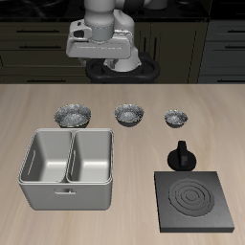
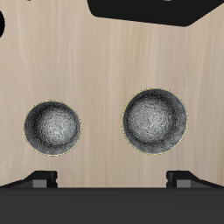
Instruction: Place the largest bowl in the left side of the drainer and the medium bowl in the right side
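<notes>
Three grey speckled bowls stand in a row across the middle of the bench, apart from one another. At one end is the largest bowl, farther back than the drainer, which sits near the front edge with both compartments holding nothing. Mid-row is the medium bowl; beyond it the smallest bowl, behind the stove's black knob and the black stove plate. Above the back edge hangs the gripper, holding nothing, jaws spread.
</notes>
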Robot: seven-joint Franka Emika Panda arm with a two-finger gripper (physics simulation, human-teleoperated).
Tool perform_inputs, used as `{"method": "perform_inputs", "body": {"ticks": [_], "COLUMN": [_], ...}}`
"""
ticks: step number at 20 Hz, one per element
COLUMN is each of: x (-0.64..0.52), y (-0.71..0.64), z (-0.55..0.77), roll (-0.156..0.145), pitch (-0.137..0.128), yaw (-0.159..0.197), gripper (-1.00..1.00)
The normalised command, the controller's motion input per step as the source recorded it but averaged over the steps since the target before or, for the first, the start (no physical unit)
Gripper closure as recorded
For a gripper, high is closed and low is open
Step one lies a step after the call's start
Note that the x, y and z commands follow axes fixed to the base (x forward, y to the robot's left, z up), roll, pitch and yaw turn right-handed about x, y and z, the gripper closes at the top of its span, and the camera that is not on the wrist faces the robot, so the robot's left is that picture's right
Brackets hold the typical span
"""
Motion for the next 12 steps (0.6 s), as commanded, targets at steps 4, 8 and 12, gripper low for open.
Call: {"method": "perform_inputs", "body": {"ticks": [4,8,12], "x": [0.29,0.17,0.08], "y": [-1.09,-0.64,-0.50], "z": [-0.12,-0.10,-0.15], "roll": [-0.044,0.011,-0.067], "pitch": [0.005,0.033,-0.017], "yaw": [0.046,-0.032,-0.017], "gripper": [-1.00,-1.00,-1.00]}}
